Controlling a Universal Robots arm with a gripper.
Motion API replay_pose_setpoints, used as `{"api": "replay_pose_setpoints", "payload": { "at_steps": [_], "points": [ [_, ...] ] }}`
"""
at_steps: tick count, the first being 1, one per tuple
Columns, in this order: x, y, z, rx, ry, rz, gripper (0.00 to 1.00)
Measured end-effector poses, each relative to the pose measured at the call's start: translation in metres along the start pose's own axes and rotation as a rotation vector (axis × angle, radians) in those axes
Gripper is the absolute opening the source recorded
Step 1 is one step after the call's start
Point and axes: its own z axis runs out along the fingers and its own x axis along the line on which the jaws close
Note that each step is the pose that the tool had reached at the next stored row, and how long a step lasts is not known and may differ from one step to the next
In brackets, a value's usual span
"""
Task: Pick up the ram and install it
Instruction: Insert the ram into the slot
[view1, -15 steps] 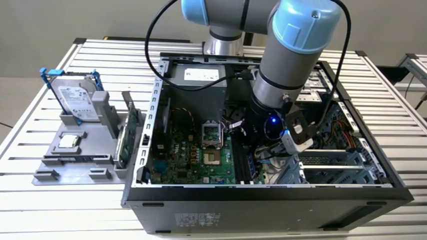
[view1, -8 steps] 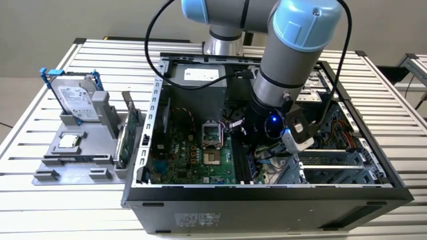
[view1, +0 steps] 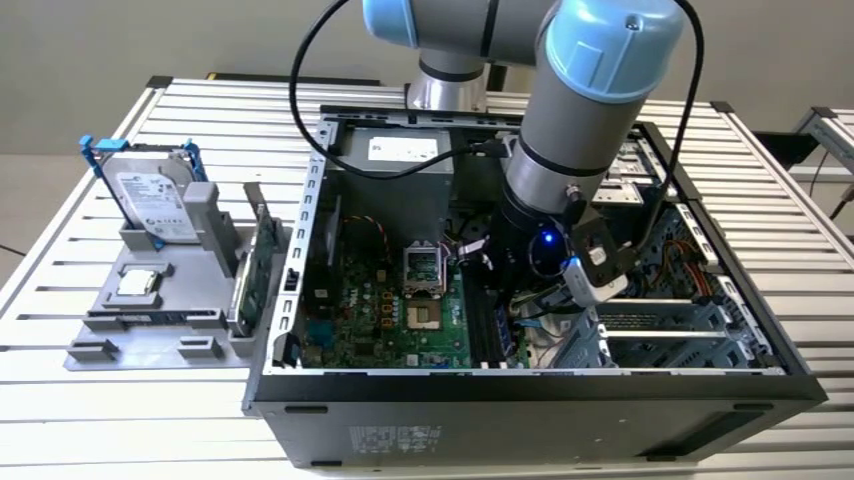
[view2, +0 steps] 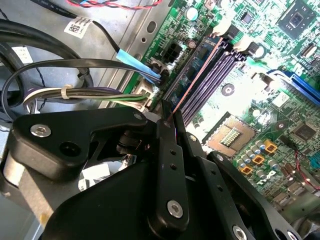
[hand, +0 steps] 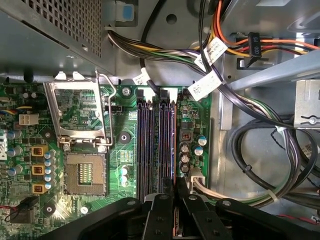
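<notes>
My gripper (view1: 497, 300) reaches down into the open computer case (view1: 534, 385), over the motherboard (view1: 380, 310). In both wrist views its black fingers (hand: 161, 210) stand close together on the ram (hand: 174, 145), seen edge-on as a thin strip. The ram (view2: 197, 75) lies along the outermost of the purple memory slots (hand: 150, 145), the one nearest the cable side; whether it is seated I cannot tell. In the second wrist view my gripper (view2: 176, 127) grips the strip near its middle, and the slots (view2: 215, 75) run away from it.
Bundles of cables (hand: 260, 145) hang beside the slots. The empty processor socket (hand: 85, 175) has its metal frame (hand: 80, 110) raised. Outside the case, a grey holder (view1: 160, 300) carries a hard drive in a blue frame (view1: 144, 195) and a green card (view1: 256, 265).
</notes>
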Motion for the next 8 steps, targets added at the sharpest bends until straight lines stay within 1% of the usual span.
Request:
{"api": "replay_pose_setpoints", "payload": {
  "at_steps": [4, 8],
  "points": [
    [0.0000, 0.0001, -0.0007, 0.0011, -0.0001, 0.000, 0.00],
    [0.0001, 0.0000, -0.0024, 0.0042, -0.0001, 0.001, 0.00]
  ]
}}
